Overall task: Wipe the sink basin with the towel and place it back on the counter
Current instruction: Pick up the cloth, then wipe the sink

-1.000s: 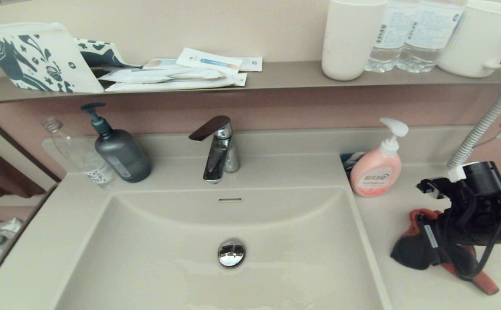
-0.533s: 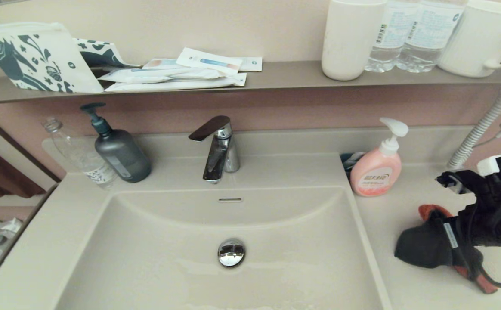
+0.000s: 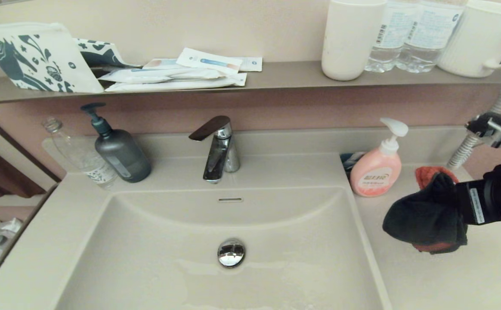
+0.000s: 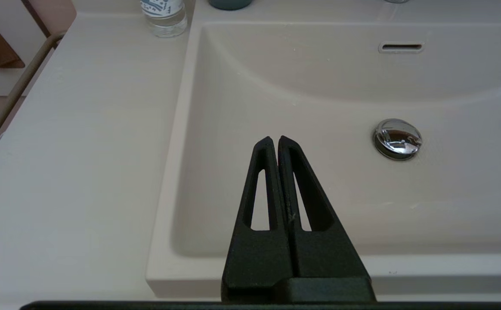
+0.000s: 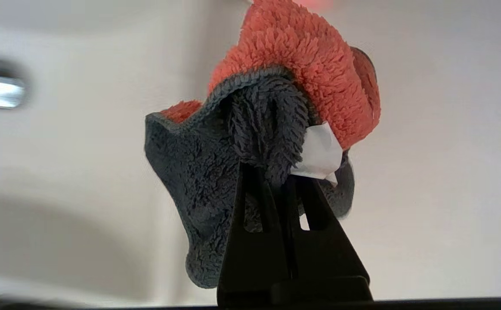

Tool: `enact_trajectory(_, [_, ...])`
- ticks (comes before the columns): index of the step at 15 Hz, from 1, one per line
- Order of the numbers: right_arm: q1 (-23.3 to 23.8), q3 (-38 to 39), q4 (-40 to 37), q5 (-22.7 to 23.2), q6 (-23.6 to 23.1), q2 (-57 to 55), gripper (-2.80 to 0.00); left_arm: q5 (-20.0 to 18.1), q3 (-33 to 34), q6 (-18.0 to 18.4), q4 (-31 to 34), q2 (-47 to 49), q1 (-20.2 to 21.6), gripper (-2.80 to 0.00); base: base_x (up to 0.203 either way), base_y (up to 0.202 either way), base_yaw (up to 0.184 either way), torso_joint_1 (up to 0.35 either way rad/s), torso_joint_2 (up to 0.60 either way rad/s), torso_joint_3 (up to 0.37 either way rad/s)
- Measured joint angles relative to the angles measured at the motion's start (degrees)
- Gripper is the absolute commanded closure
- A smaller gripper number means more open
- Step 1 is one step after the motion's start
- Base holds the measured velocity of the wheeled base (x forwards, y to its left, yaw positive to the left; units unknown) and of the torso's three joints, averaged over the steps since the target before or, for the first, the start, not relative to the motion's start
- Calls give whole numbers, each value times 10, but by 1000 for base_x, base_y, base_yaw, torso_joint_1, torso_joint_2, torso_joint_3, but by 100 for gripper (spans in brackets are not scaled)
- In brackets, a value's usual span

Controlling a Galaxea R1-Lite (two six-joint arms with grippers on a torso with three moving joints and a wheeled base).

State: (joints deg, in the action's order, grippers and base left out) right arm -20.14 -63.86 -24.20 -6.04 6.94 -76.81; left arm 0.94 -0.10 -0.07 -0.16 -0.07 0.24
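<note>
The towel, charcoal-grey with an orange-red reverse, hangs bunched above the counter, just right of the sink basin. My right gripper is shut on it. In the right wrist view the fingers pinch the grey folds of the towel beside its white tag, with the gripper tips buried in the pile. My left gripper is shut and empty, hovering over the basin near its front left corner. The chrome drain plug sits mid-basin.
A pink soap bottle stands on the counter just beyond the towel. Behind the basin is the faucet, with a grey pump bottle and a clear bottle at back left. A corrugated hose runs at far right.
My right gripper has lifted the towel off the counter; it now hangs bunched in the air, closer to the pink soap bottle. The left arm shows no movement.
</note>
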Motion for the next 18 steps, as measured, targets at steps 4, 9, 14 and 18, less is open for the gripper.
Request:
enact_trajectory(4, [-128,-63,-11,-62,65,-13,0,0,0,0,0,0,0,0,0,0,0,0,0,0])
enact_trajectory(9, [-260,-130,12,-88,150,-90,0,0,0,0,0,0,0,0,0,0,0,0,0,0])
enact_trajectory(14, [-311,-139,67,-134,172,-202,0,0,0,0,0,0,0,0,0,0,0,0,0,0])
enact_trajectory(18, [-347,-139,75,-200,175,-293,0,0,0,0,0,0,0,0,0,0,0,0,0,0])
